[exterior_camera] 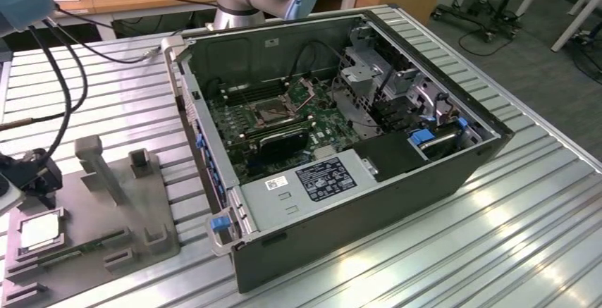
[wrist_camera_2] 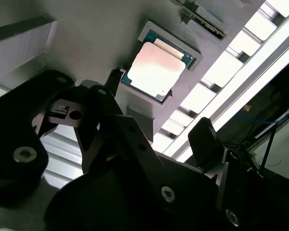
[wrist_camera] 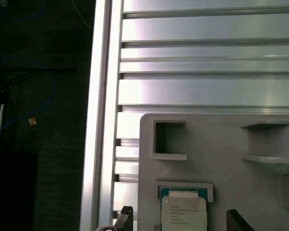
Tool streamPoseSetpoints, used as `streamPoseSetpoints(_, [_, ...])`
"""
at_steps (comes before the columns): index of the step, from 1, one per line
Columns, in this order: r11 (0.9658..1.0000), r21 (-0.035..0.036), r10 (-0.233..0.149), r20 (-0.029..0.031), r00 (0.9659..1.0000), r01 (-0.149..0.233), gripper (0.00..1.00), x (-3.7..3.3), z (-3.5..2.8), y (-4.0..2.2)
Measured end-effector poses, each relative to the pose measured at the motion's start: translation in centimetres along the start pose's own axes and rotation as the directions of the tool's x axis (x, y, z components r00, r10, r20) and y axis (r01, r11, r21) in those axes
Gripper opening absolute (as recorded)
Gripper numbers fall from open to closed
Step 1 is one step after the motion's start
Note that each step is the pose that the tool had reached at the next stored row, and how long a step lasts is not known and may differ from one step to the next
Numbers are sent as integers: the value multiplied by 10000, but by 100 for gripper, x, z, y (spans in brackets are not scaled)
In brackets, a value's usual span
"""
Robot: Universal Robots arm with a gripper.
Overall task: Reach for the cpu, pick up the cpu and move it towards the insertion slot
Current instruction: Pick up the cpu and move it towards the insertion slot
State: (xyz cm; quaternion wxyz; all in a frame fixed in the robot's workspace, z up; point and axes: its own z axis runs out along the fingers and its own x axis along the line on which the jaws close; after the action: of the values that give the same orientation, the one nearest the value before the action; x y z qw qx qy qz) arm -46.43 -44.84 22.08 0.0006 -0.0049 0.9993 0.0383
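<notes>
The cpu lies flat in a recess of the grey tray at the exterior view's lower left, its silvery face up. In both wrist views the cpu sits between my two black fingers. My gripper hangs just above it, open, with one fingertip on each side and nothing held. The arm's black wrist stands over the tray. The insertion slot is a square socket with a metal frame on the green board inside the open computer case.
The open computer case lies on the slatted aluminium table, to the exterior view's right of the tray. Upright grey posts rise from the tray. Cables hang near the arm. The table edge runs close to the tray.
</notes>
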Motion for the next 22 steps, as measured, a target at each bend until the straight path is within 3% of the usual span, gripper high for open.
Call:
streamPoseSetpoints(16, [9999,4,105,7,9999,-105,83,-34,194,-60])
streamPoseSetpoints(22, [9999,5,106,6,9999,-106,83,-34,203,-63])
